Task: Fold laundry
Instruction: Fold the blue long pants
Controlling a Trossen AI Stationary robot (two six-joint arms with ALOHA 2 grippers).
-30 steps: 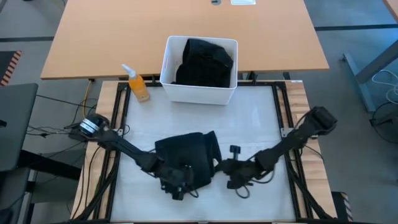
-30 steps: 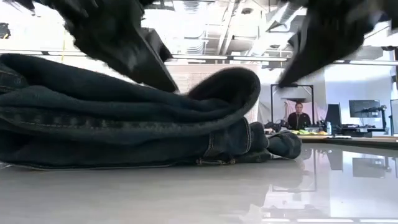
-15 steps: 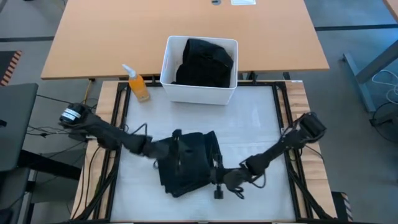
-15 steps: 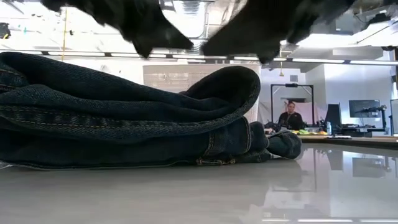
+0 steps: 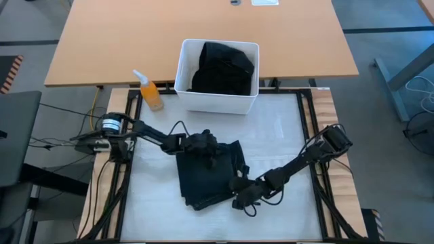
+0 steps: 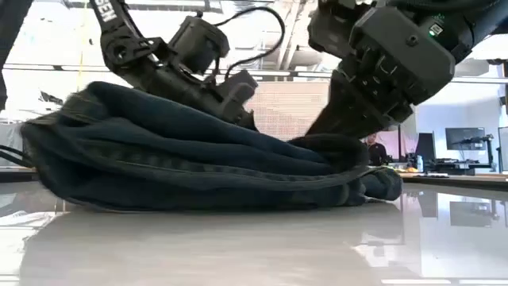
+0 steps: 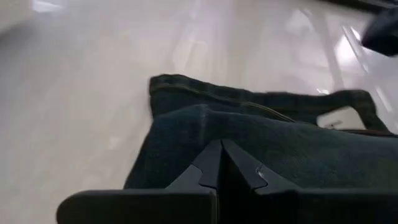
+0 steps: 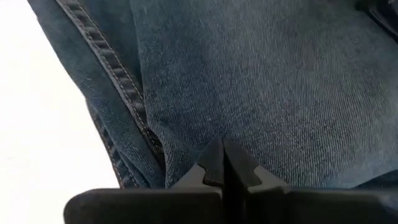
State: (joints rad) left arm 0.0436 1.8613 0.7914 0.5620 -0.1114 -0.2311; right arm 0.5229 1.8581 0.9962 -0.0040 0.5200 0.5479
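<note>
Fingers of the right gripper point(image 8: 222, 163) are pressed together with no gap, their tips down against the denim of the dark navy trousers point(image 5: 207, 175) beside a stitched seam. That arm comes in from the table's right edge, stretched low and slanting toward the near side, its wrist bent down onto the near right corner of the folded bundle point(image 6: 198, 171) (in the low view it leans in steeply from above). The trousers lie folded in a compact stack on the white table point(image 5: 285, 135), about the middle and somewhat toward the near edge. Farther back, the left gripper point(image 7: 221, 163) likewise has its fingers closed tight together, tips touching the fabric at the bundle's far upper edge; I cannot tell whether any cloth is caught between them. Its arm reaches in from the left edge, elbow raised, forearm sloping down to the bundle. Beyond stands a white bin point(image 5: 218, 100) holding black clothing point(image 5: 224, 68), with an orange spray bottle point(image 5: 150, 91) just to its left.
</note>
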